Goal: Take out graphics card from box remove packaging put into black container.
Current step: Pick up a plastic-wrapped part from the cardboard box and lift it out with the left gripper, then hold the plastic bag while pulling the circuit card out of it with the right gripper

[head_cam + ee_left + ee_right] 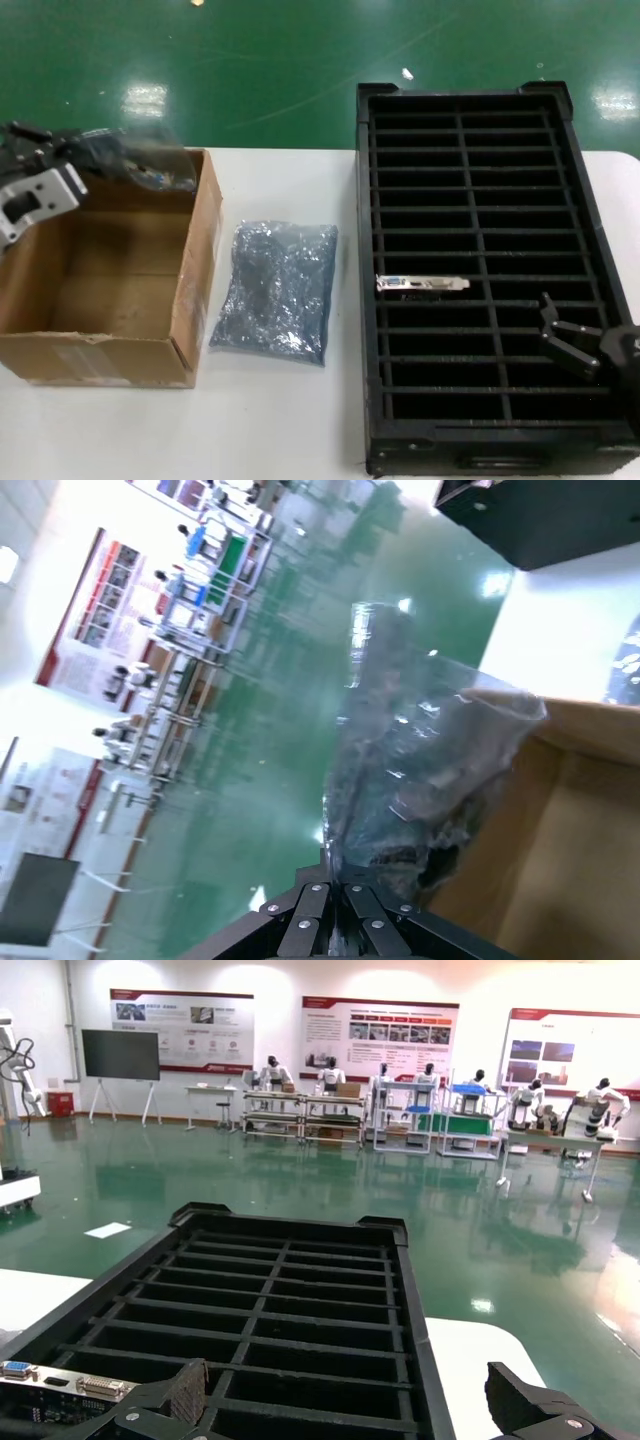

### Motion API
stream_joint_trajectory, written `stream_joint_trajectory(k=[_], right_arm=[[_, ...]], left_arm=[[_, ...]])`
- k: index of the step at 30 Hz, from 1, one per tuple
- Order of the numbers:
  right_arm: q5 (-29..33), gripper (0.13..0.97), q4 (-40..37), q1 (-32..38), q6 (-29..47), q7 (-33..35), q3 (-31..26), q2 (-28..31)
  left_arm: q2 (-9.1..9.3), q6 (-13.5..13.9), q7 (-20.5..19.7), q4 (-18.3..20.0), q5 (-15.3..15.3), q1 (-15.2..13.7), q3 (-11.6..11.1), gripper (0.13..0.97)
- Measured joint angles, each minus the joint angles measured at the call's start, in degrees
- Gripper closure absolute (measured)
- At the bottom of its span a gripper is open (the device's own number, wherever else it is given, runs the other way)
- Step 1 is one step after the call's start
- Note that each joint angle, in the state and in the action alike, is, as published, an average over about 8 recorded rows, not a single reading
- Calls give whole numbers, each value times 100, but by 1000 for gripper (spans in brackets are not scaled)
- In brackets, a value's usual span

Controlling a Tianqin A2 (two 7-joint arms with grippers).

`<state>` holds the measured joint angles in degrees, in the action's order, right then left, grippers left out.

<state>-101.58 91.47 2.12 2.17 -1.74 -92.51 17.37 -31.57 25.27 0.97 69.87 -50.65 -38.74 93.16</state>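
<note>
Head view: white table (280, 420) on green floor; left gripper (335, 900) pinches a crinkly silver bagged card (420, 770) above the brown cardboard box (110, 280); right gripper (565, 335) hangs spread over the black slotted container (365, 300).

box (120, 290) brown corrugated cardboard, matt; packaging (275, 290) crinkly shiny silver-grey translucent plastic, second bag (420, 770) same, glossy; black container (480, 270) matt black plastic; graphics card (422, 284) shiny silver metal bracket; bench (280, 420) smooth white; floor (250, 60) glossy green
</note>
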Motion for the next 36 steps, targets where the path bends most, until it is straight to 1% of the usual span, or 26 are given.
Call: stream_joint_trajectory(k=[3, 7, 10, 12, 16, 18, 20, 23, 26, 31, 36], right_arm=[[-26, 129, 7, 69, -52, 15, -108, 56], [-268, 129, 0, 406, -245, 202, -594, 272], [-498, 129, -67, 844, -371, 454, -1116, 419], [-475, 129, -183, 1203, -348, 567, -1429, 395], [-208, 129, -588, 2008, -250, 721, -2023, 126], [-246, 129, -861, 2446, -288, 915, -2389, -52], [-517, 129, -1135, 2872, -422, 1224, -2822, -199], [-1203, 129, -1489, 3484, -709, 1751, -3561, -351], [-1864, 129, -1730, 4005, -960, 2089, -4283, -427], [-2637, 129, -1952, 4659, -1231, 2317, -5262, -479], [-3024, 129, -2070, 5063, -1349, 2458, -5881, -553]], left_arm=[[-48, 125, -192, 524, 187, 296, -275, 957], [-126, 237, -342, 1065, 262, 621, -545, 957], [-177, 290, -401, 1338, 256, 799, -674, 957], [-206, 324, -433, 1485, 244, 901, -743, 957], [-247, 407, -504, 1758, 247, 1093, -875, 957], [-255, 459, -545, 1891, 271, 1188, -944, 957], [-254, 510, -586, 2013, 308, 1278, -1011, 957], [-241, 581, -640, 2177, 373, 1408, -1107, 957], [-223, 636, -679, 2309, 427, 1524, -1186, 957], [-209, 670, -682, 2453, 452, 1691, -1261, 957], [-232, 656, -624, 2509, 388, 1820, -1273, 957]])
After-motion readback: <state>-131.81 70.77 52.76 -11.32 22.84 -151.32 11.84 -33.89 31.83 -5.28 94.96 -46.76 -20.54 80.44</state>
